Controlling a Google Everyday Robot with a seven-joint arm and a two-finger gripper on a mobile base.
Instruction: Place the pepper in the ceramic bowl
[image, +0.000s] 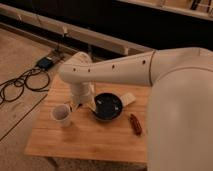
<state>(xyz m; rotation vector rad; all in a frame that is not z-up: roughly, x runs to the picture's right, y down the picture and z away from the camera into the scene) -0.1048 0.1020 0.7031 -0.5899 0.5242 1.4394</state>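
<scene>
A light wooden desk is standing on a pale, speckled floor. The robot's thick white arm is reaching across the desk from the right and bending down at the elbow over its far left part. The gripper is hanging at the end of that arm, well above the wood. It is sitting between the white cup and the dark bowl, higher than the bowl's left rim. Its jaws are standing open and gripping nothing. The pepper is lying on the bare wood to the right of the bowl, near it but not touching, and well apart from the gripper. A pale flat piece is lying at the bowl's far right edge. Off the desk, black cables are looping over the floor on the left, beside a small bluish box. A dark wall is closing off the back of the room, with a pale rail running along its foot.
</scene>
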